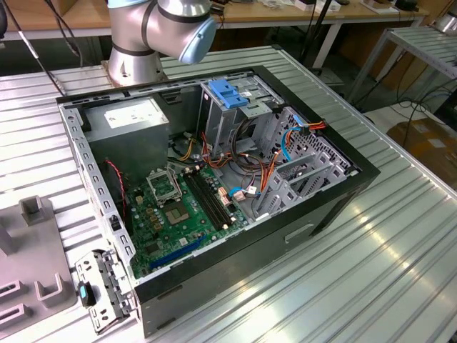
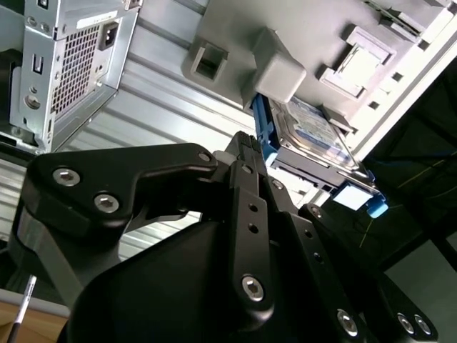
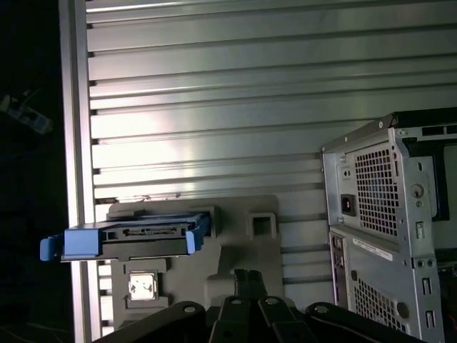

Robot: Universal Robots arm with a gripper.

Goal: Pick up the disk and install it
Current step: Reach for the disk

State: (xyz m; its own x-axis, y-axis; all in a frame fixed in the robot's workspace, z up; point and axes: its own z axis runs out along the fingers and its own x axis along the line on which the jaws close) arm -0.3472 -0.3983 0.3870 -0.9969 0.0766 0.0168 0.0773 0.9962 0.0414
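While disk point(image 3: 128, 239) sits on holder point(image 3: 235, 264), label point(image 2: 314, 123) blue-banded

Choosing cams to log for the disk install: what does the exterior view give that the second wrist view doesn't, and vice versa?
Exterior view: inside the open computer case, the motherboard, power supply and blue latch on the drive cage, plus the arm at its base. Second wrist view: the disk resting on the grey fixture, blue rails on its sides, and the gripper, jaws together, short of it. Both: the computer case, the grey fixture and the ribbed metal table.
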